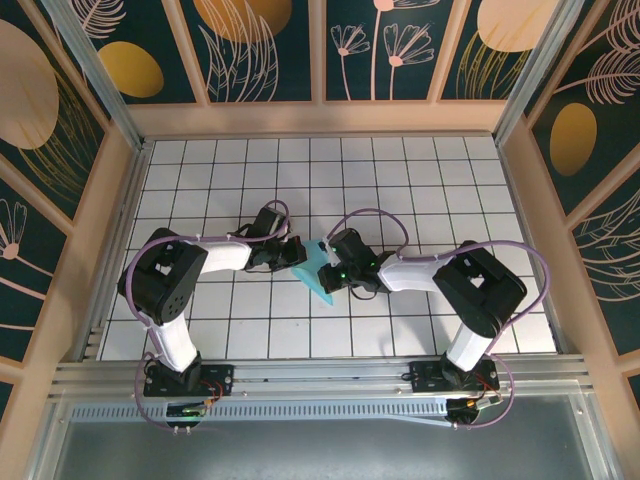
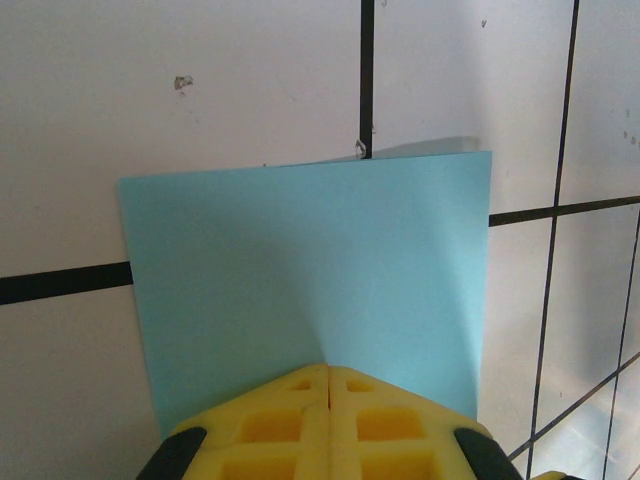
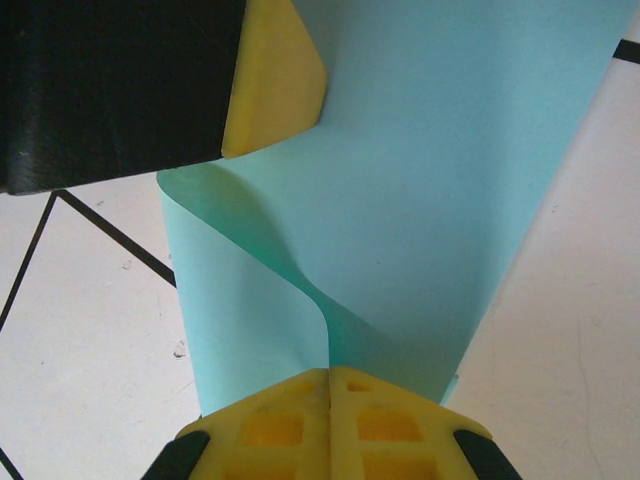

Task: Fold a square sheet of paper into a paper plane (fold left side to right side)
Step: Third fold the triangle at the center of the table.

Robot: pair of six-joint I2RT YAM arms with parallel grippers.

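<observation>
— Left gripper [image 2: 328, 372] is clenched on the square sheet of paper [image 1: 318, 274], down on the tabletop at mid-table [image 1: 450, 180].
— Right gripper [image 3: 329, 375] pinches it too. The sheet is curled, its long axis running far-to-near, low corner pointing nearward.

White tiled table [image 1: 400, 180] underneath, ruled into squares by thin dark grid lines [image 2: 366, 60]. Up close in the left wrist view there's a small dark scuff [image 2: 182, 82] on one tile, with a few fainter specks nearby. Around the table stand dark teal wall panels [image 1: 270, 60] painted with orange discs and pale line-drawn flowers and leaves, set between light wooden strips [image 1: 317, 50], while ribbed metal rails [image 1: 330, 385] run along the near edge with a dull grey metal sheet [image 1: 320, 450] below them.
</observation>
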